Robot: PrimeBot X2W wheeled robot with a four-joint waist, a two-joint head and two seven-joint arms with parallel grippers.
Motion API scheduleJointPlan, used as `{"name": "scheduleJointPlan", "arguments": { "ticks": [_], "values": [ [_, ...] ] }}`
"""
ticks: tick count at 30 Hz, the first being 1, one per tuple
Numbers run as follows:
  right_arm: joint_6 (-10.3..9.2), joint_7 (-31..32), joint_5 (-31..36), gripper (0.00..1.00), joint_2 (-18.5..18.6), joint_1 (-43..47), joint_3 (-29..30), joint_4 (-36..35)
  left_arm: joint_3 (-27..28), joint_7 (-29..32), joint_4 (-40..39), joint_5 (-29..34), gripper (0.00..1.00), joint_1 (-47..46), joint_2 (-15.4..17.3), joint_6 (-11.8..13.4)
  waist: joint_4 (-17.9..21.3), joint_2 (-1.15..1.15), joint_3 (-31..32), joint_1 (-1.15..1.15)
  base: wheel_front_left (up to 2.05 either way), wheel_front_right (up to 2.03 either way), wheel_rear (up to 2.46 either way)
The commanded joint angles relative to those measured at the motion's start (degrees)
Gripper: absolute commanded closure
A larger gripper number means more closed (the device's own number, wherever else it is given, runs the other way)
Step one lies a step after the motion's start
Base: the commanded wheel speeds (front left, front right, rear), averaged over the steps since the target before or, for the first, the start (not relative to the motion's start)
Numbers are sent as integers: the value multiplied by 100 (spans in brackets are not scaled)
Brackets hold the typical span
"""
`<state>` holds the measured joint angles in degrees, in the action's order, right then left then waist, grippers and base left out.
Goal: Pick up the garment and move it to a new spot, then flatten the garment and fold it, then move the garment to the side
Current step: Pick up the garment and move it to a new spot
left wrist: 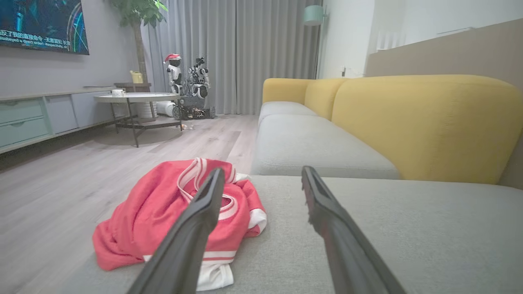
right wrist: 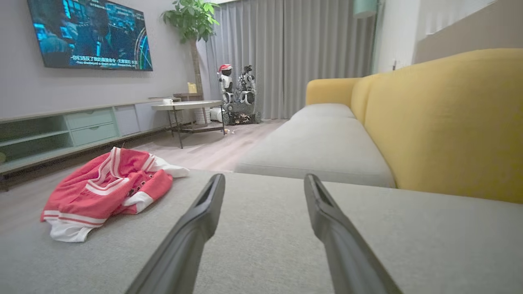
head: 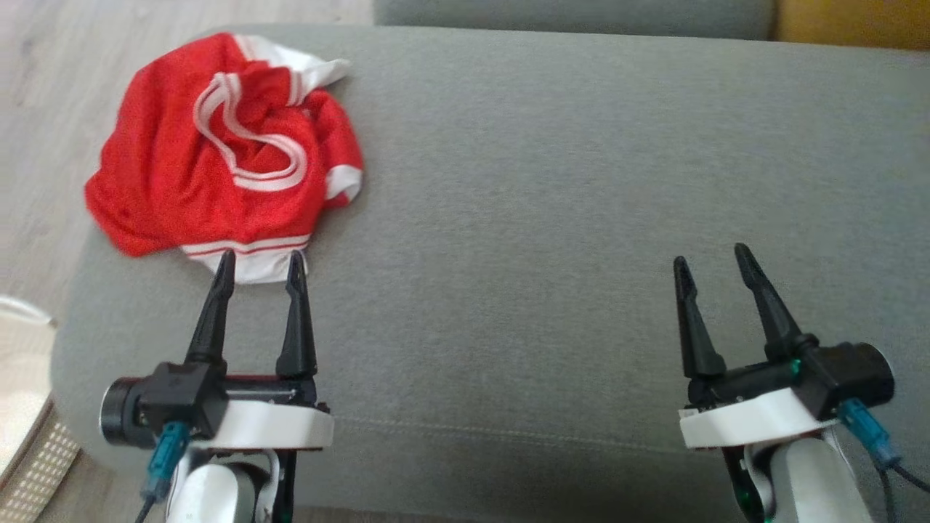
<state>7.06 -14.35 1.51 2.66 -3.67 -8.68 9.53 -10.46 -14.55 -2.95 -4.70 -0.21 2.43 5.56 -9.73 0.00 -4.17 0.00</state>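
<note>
The garment (head: 218, 152) is a red top with white stripes, crumpled in a heap at the far left corner of the grey cushion (head: 567, 218). My left gripper (head: 261, 261) stands open just short of its near white hem, nothing between the fingers. In the left wrist view the garment (left wrist: 155, 212) lies ahead and to the left of that gripper (left wrist: 261, 173). My right gripper (head: 714, 256) is open over bare cushion far to the right. In the right wrist view the garment (right wrist: 106, 183) lies well to the left of the open right gripper (right wrist: 264, 179).
The cushion's left edge drops to a wooden floor (head: 43, 109). A pale rug or basket edge (head: 29, 407) sits at lower left. Yellow sofa backs (left wrist: 425, 122) rise on the right. A round table (left wrist: 137, 98) and a TV unit (right wrist: 81, 126) stand farther off.
</note>
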Motion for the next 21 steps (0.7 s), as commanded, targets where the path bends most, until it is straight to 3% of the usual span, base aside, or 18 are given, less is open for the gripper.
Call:
{"name": "scheduleJointPlan", "arguments": {
  "ticks": [1,21],
  "values": [
    [43,-65,96,0,21,-244,-172,-206,173,-45,-255,-9,0,-260,45,42,-233,0,-100,0,0,0,0],
    [43,-65,291,0,21,-215,-118,-198,227,-45,-482,-135,0,-150,45,186,-1382,0,-171,0,0,0,0]
  ]
}}
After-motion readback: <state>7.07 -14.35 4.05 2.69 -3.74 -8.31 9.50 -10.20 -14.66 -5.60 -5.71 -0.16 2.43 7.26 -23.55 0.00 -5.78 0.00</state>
